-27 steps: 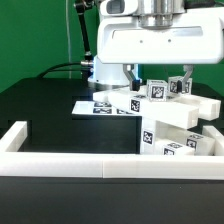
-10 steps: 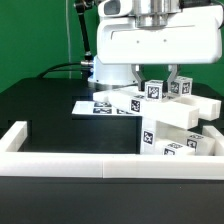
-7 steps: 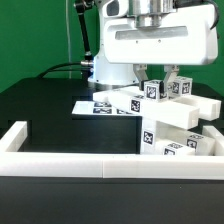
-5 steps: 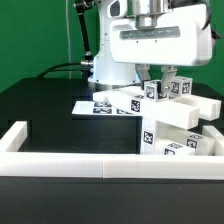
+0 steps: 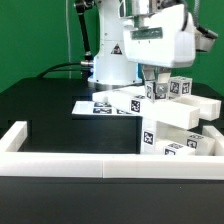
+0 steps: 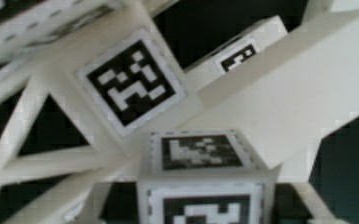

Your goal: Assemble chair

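A: Where's the chair (image 5: 172, 122) from your seat?

B: Right of centre in the exterior frame, a chunky stack of white tagged parts on the black bench (image 5: 45, 110), just behind the white rail (image 5: 70, 163) along the lower edge. One long bar juts toward the frame's right. The marker board (image 5: 98, 105) lies flat just beside it, toward frame centre.

A: And the end effector (image 5: 163, 82)?

B: I see it in the upper right, down on top of the stack. Its fingers are drawn nearly together on a small tagged block (image 5: 158, 91) at the top of the chair.

A: Wrist camera?

B: Blurry. Tagged white slabs crossing at angles, and a tagged cube (image 6: 206, 160) close to the lens.
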